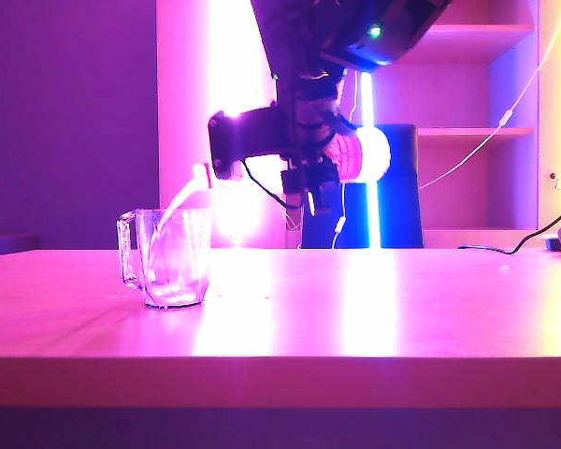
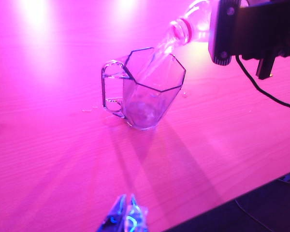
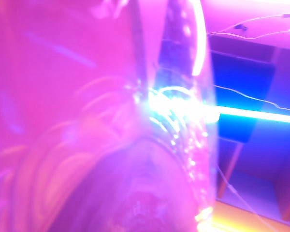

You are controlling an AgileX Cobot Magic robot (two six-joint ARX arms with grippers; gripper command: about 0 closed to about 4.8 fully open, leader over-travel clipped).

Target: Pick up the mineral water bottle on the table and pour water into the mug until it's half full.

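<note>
The mug (image 1: 173, 257) stands on the table (image 1: 355, 309), below and left of the right gripper (image 1: 313, 159), which pinches the tipped mineral water bottle (image 1: 360, 154); water (image 1: 173, 210) streams into the mug (left gripper (image 2: 124, 215) near the table's edge, pressed together)

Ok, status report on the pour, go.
Right end effector shut on the mineral water bottle, tipped, water streaming into the mug. Left end effector back, empty. Nothing in the way.
</note>
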